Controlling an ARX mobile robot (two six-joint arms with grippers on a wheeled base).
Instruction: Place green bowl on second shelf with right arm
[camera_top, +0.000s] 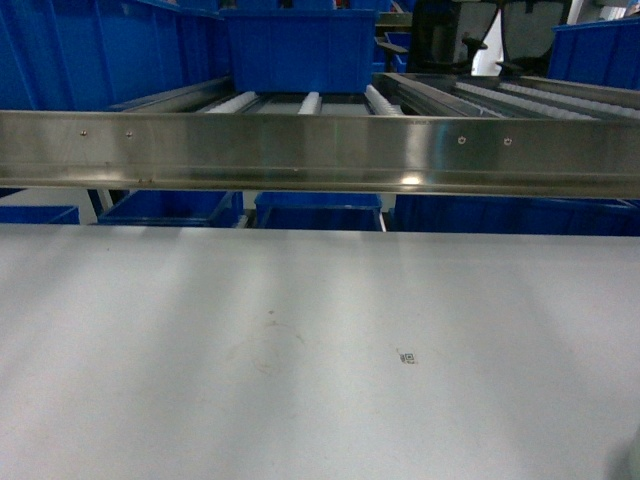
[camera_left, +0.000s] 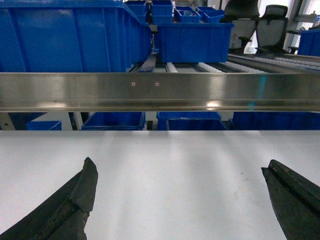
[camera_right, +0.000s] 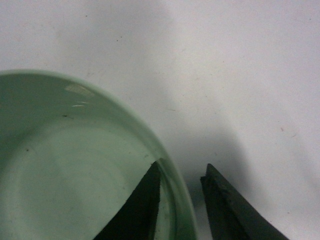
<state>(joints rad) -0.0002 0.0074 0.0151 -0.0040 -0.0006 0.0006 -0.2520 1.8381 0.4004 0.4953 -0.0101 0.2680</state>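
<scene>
The green bowl (camera_right: 75, 170) fills the lower left of the right wrist view, resting on the white table (camera_right: 240, 75). My right gripper (camera_right: 182, 167) straddles its rim. One finger (camera_right: 142, 205) is inside the bowl and the other (camera_right: 225, 210) outside, with a thin gap showing on each side of the rim. Only a sliver of the bowl shows in the head view, at the lower right corner. My left gripper (camera_left: 177, 170) hovers wide open over the bare table (camera_left: 175, 160) with nothing between its fingers. The shelf rack's steel front rail (camera_top: 320, 150) crosses the head view, with a roller shelf (camera_top: 310, 100) behind it.
A large blue bin (camera_top: 298, 48) sits on the rollers behind the rail, with more blue bins (camera_top: 90, 50) to its left and on the lower level (camera_top: 318, 212). Office chairs (camera_left: 272, 25) stand at the far right. A small sticker (camera_top: 407, 357) lies on the table.
</scene>
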